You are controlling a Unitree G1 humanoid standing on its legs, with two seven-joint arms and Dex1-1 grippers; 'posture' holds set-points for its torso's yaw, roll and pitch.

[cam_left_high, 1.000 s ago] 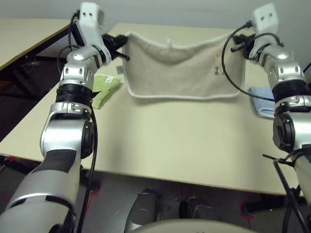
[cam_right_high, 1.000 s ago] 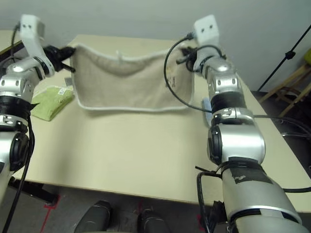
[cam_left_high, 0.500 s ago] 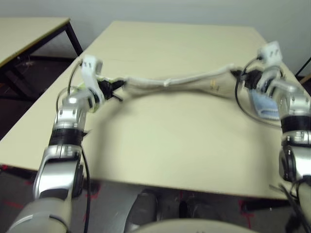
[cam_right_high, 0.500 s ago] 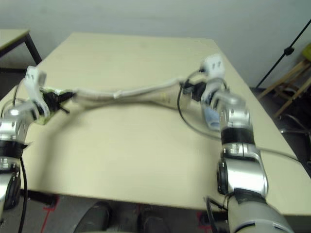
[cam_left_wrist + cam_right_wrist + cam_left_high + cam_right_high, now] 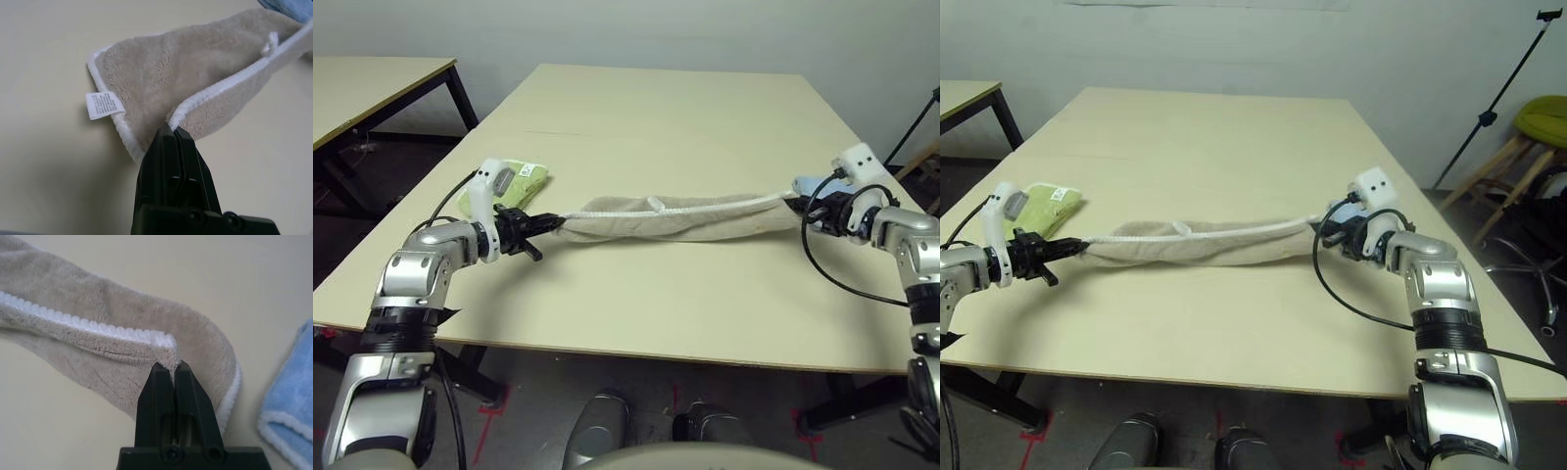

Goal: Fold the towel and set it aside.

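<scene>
The towel (image 5: pixel 677 216) sags between left pincer (image 5: pixel 551 222) and right pincer (image 5: pixel 800 201), each apparently clamping a corner.

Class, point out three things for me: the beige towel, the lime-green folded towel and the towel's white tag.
beige towel (image 5: pixel 685 220), left eye view, middle of its body.
lime-green folded towel (image 5: pixel 530 178), left eye view, top face.
white tag (image 5: pixel 102 104), left wrist view, tag's centre.

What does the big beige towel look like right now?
The towel is fluffy beige terry with white stitched edging and a small white tag. It lies stretched in a long, loose band across the tan table, folded over lengthwise. The left end effector pinches one end's top edge, the right end effector the other.
</scene>
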